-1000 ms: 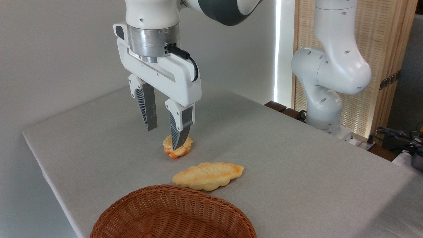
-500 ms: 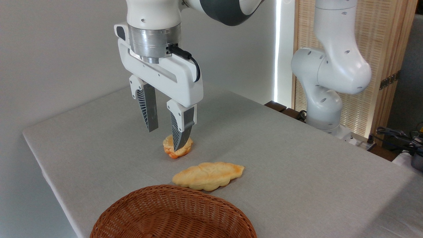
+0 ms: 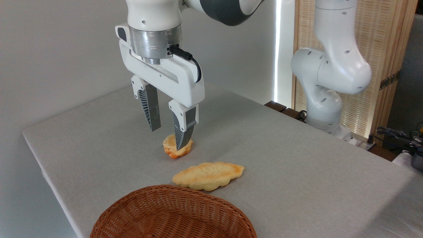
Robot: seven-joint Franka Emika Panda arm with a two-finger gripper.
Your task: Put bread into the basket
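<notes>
The bread [image 3: 175,148], a small lumpy golden bun with orange edges, lies on the grey table near its middle. My gripper [image 3: 168,139] hangs open high above the table, the nearer finger [image 3: 182,132] overlapping the bun in the picture and the farther finger [image 3: 150,110] behind and to its left. Nothing is held between them. The basket [image 3: 172,215], reddish-brown woven wicker, sits at the front edge, partly cut off by the bottom of the picture, and holds nothing that I can see.
A longer, flat pale golden loaf [image 3: 208,175] lies between the bun and the basket's far rim. The arm's white base [image 3: 325,109] stands at the table's right rear. The table's left edge [image 3: 36,158] drops off well away from the gripper.
The gripper has drifted slightly to the right, still open. The bun, loaf and basket have not moved.
</notes>
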